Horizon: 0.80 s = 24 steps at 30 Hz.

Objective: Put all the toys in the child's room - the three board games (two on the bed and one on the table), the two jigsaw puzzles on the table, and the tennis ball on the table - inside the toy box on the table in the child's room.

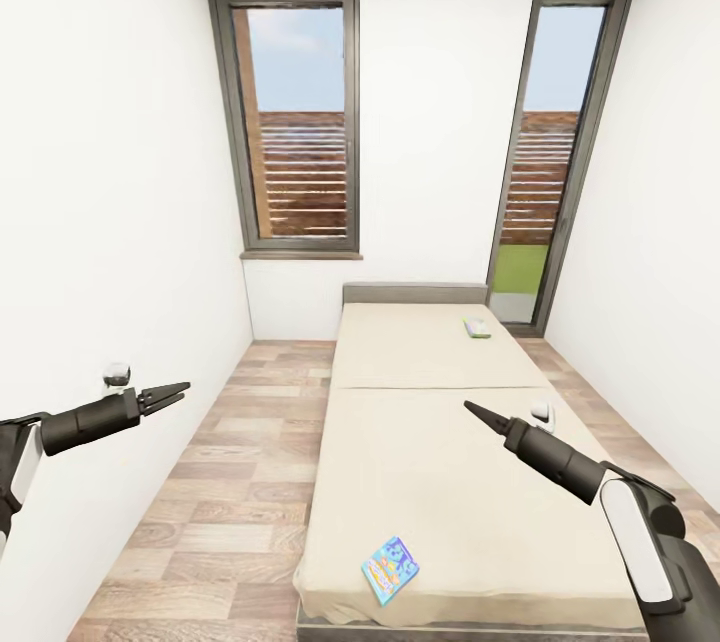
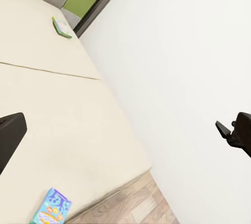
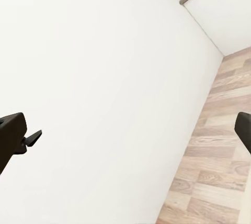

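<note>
The beige bed (image 1: 440, 492) stretches ahead with a grey headboard under the far wall. A small blue board game (image 1: 390, 569) lies near the bed's foot, also seen in the left wrist view as the blue box (image 2: 52, 206). A white-blue board game with a green edge (image 1: 477, 327) rests near the headboard (image 2: 61, 28). My left gripper (image 1: 181, 389) hovers open over the floor left of the bed. My right gripper (image 1: 470, 409) hangs open above the bed's right side, holding nothing. The table, toy box, jigsaw puzzles and tennis ball are out of view.
A strip of wooden floor (image 1: 230, 482) runs between the bed and the left wall. The small round thing by that wall is my left wrist camera. The small white object (image 1: 541, 412) over the bed's right edge is my right wrist camera. A window (image 1: 297, 122) and a glass door (image 1: 545, 162) stand at the far end.
</note>
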Tool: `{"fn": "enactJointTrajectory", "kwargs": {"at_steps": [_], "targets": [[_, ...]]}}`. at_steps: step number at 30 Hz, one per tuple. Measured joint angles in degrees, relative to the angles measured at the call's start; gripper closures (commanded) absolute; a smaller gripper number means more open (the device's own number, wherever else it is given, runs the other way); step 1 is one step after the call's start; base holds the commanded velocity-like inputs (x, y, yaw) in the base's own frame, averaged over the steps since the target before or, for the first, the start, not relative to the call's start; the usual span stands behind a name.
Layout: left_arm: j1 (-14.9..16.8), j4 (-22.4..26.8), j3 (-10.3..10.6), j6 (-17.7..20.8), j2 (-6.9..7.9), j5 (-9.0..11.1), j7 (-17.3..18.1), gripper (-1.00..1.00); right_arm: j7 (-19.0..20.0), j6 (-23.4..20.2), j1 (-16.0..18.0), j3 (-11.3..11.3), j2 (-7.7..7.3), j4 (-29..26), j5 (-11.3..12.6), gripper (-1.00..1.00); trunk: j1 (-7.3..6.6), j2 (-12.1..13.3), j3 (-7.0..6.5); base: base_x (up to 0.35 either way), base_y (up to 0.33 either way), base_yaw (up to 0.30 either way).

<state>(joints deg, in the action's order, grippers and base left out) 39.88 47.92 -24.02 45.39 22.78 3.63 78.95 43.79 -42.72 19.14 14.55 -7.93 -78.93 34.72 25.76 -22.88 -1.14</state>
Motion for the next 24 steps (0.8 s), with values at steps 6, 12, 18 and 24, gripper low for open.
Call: {"fn": "enactJointTrajectory", "kwargs": {"at_steps": [6, 12, 18, 24], "targets": [[0.0, 0.01, -0.03, 0.26, -0.16, -0.02, -0.16, -1.0, -1.16, 0.04, 0.0, 0.06, 0.3, 1.24, -0.11, -1.0, 0.0, 0.0, 0.0, -0.001, 0.0, 0.0], [0.0, 0.02, -0.11, 0.75, -0.19, -0.03, -0.35, -1.0, -7.11, -0.05, 0.0, -0.14, 0.51, 4.79, -0.12, -1.0, 1.31, -2.39, 1.07, 0.0, 0.0, 0.0], [-0.03, -0.01, -0.09, 1.07, -0.72, -0.14, -0.64, -1.0, -16.51, 0.16, -0.03, -0.34, 2.35, 4.88, 0.47, -1.0, 2.62, -4.73, 2.07, 0.0, 0.0, 0.0], [-0.04, -0.01, 0.43, 1.51, -2.29, -0.2, -0.98, -1.0, -18.33, 0.61, -0.04, -0.4, 4.89, 4.92, 0.87, -1.0, 3.94, -7.13, 3.13, 0.0, 0.0, 0.0]]}}
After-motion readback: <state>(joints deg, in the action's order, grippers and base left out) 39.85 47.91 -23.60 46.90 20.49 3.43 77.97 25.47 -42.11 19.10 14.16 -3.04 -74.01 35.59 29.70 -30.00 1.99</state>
